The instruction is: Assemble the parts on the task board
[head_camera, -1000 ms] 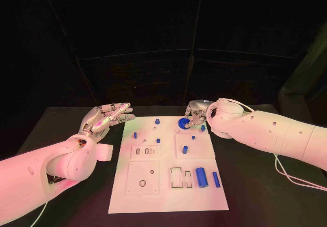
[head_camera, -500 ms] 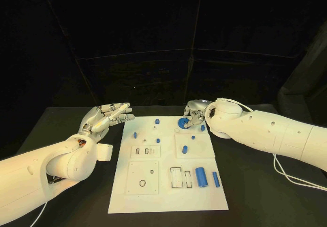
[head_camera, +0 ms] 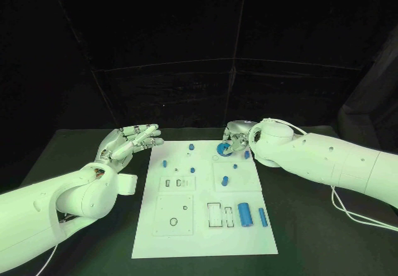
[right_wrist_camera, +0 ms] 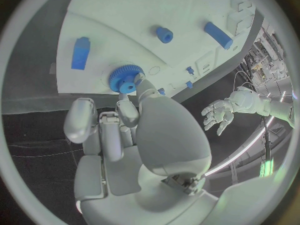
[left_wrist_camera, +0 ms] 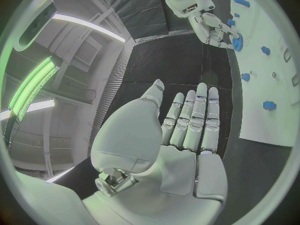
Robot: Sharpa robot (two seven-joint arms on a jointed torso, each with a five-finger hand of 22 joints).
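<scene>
The white task board [head_camera: 199, 236] lies in the middle of the black table. At its far right corner sits a blue toothed gear [head_camera: 224, 149]; my right hand [head_camera: 238, 135] is bent over it. In the right wrist view, the thumb and a finger of the right hand [right_wrist_camera: 131, 135] pinch the gear [right_wrist_camera: 125, 80] at its hub, and the gear lies flat against the board [right_wrist_camera: 125, 10]. My left hand [head_camera: 129, 144] hovers beside the board's far left corner, holding nothing, its fingers straight and slightly apart [left_wrist_camera: 190, 125].
Loose blue parts lie on the board: a thick cylinder [head_camera: 245, 214] and a slim pin [head_camera: 263, 217] near the front right, a short peg [head_camera: 225, 182] in the middle, and small pieces [head_camera: 191, 147] farther back. Recessed slots [head_camera: 214, 214] sit beside the cylinder.
</scene>
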